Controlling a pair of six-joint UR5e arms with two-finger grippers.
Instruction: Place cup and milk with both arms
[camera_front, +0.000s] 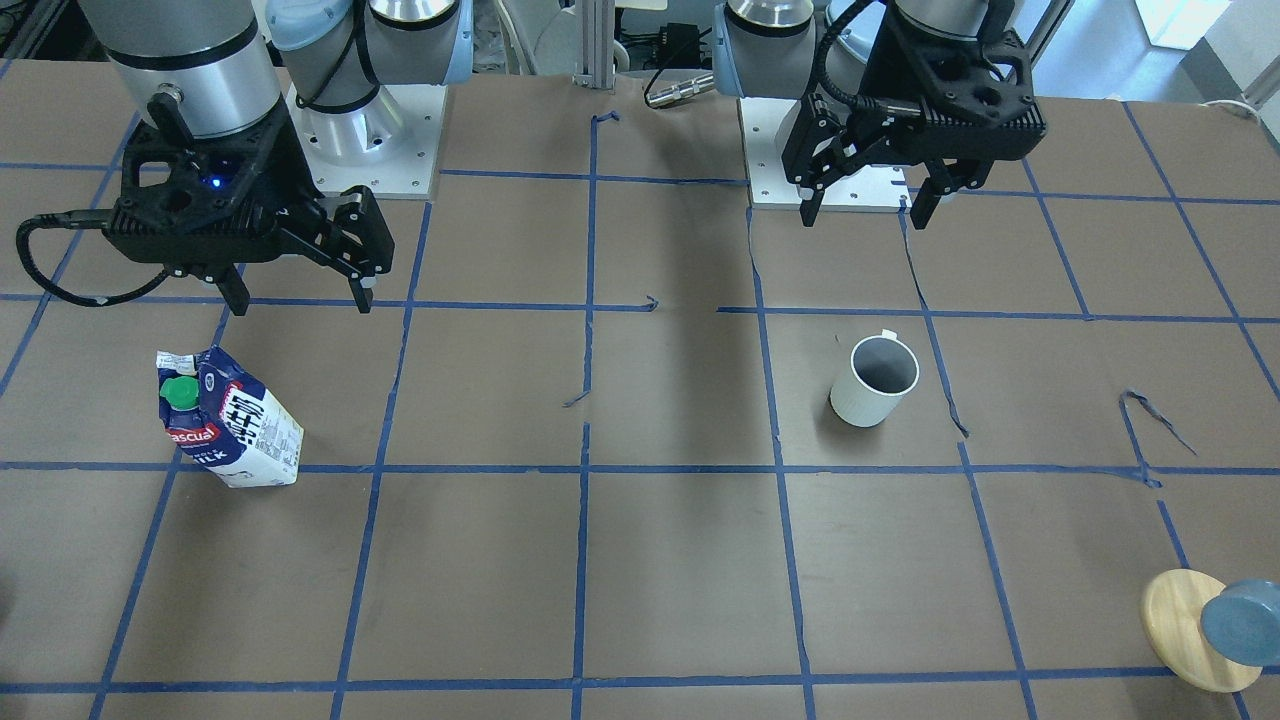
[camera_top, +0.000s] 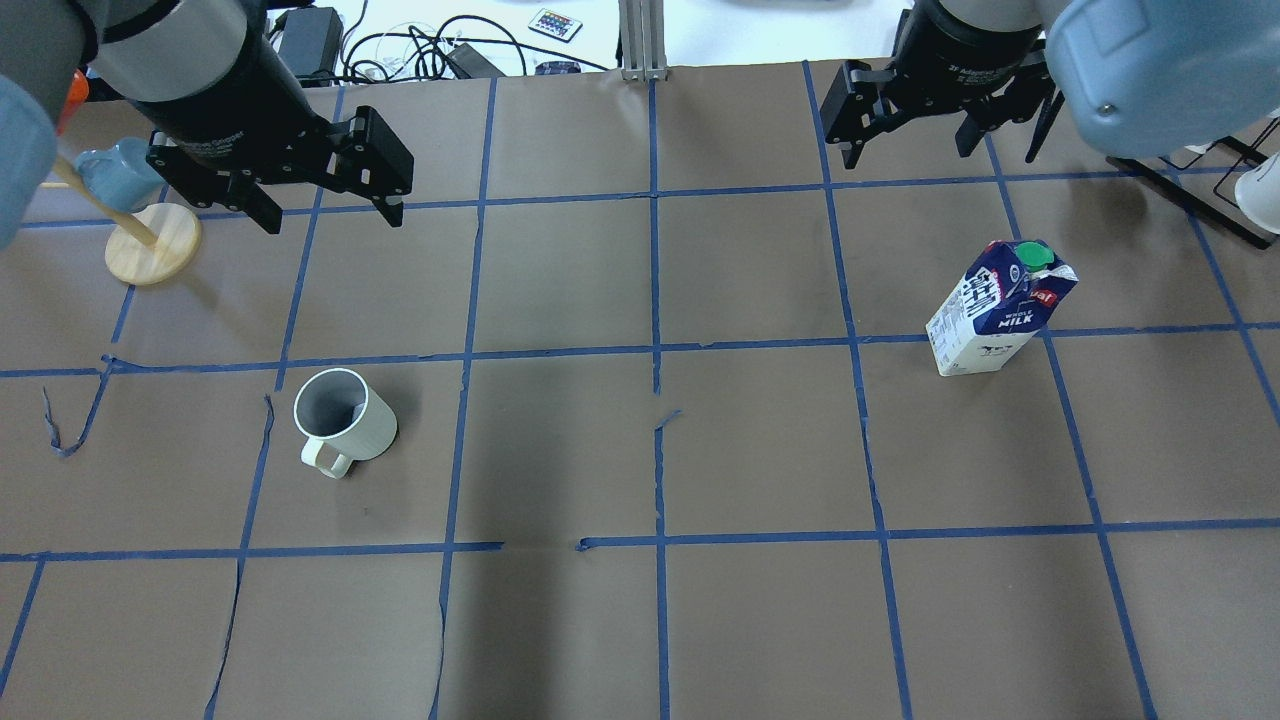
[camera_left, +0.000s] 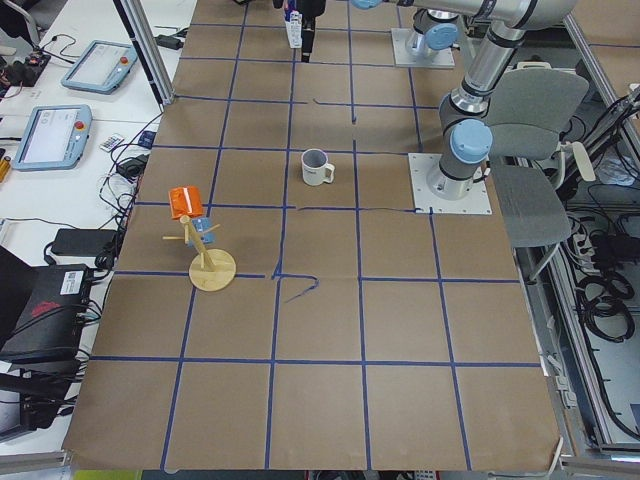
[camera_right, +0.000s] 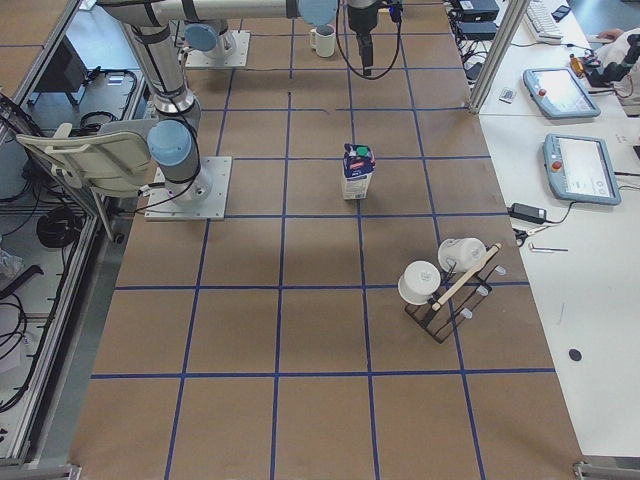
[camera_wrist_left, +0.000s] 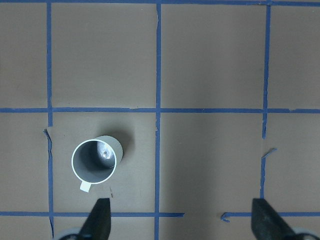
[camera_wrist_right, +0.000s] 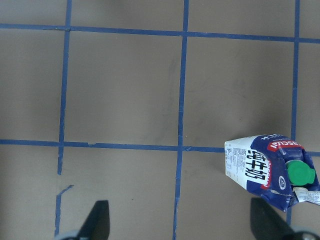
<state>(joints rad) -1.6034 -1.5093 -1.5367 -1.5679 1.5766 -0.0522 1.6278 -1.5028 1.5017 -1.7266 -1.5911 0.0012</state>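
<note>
Fingertips (camera_wrist_left: 100, 220) of left gripper (camera_wrist_left: 181, 212) at bottom edge of wrist view, spread wide, gripping nothing, high over table (camera_top: 560, 300). Cup (camera_wrist_left: 95, 160) upright below, offset toward that view's left finger, not centred, handle (camera_wrist_left: 86, 187) pointing back toward robot. Milk (camera_top: 1000, 305) upright, well apart from cup, far right in overhead view. Right gripper (camera_top: 910, 150) parted likewise, empty, hanging high and off to one side of carton, no contact. Judged step: both arms on approach to pick, nothing lifted yet. For cup: slide sideways to centre rim between fingers, keep handle out of closing line, then drop straight and pinch body low enough to avoid tipping. For milk: carton offset toward right finger in right wrist view, so centre first, turn wrist to set pads on flat faces below gable, squeeze lightly, thin card likely to dent. Bring both down together, no crossing, plenty of room between. Contents: cup open-topped, dark grey inside, looks empty, only small glint at bottom. Carton shut, green cap (camera_wrist_right: 300, 175) on, top flap crumpled, fill level impossible to tell.
</note>
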